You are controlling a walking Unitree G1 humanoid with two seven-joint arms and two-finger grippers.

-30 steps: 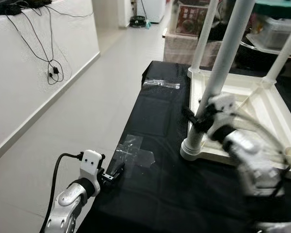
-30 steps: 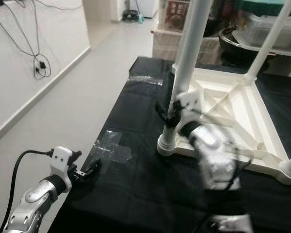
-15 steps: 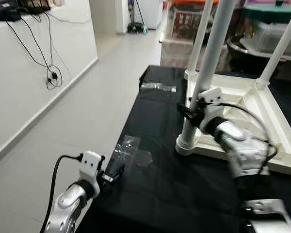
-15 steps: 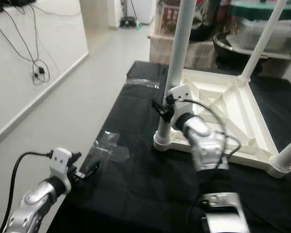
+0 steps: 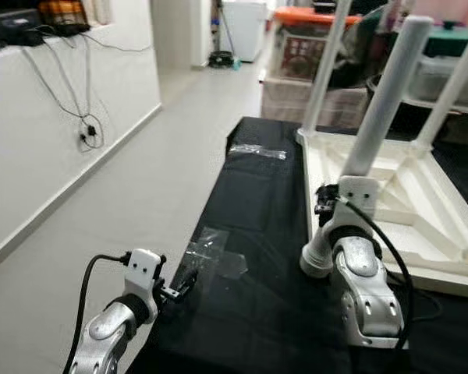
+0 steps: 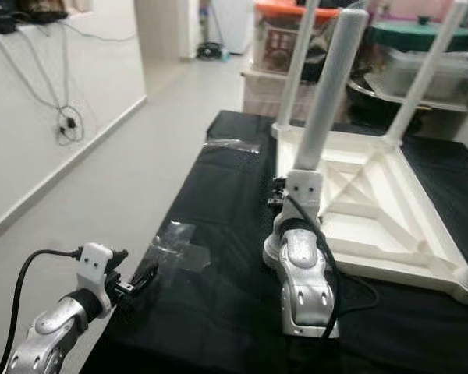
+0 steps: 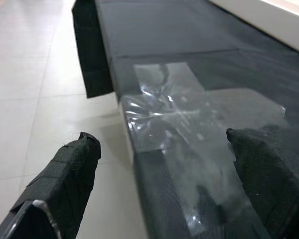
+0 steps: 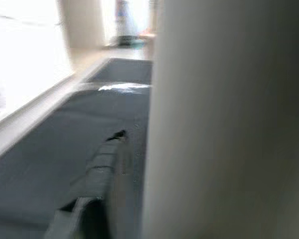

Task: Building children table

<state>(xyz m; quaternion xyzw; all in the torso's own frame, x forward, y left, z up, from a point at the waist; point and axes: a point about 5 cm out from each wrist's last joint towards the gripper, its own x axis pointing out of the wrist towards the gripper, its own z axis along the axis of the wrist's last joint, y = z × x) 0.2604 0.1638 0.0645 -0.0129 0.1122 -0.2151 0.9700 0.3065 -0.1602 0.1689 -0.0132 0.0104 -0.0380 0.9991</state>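
A black-covered desk (image 5: 257, 304) stands on pale floor tiles (image 5: 140, 171); left pincer (image 5: 181, 287) is apart, right pincer (image 5: 324, 204) at a white table leg (image 5: 378, 117).

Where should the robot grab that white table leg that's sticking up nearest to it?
Probably low on the near leg, just above its base, from the robot's side. It is a smooth, round, slightly leaning post, and the right gripper is already there.

Downward head stereo; close wrist views
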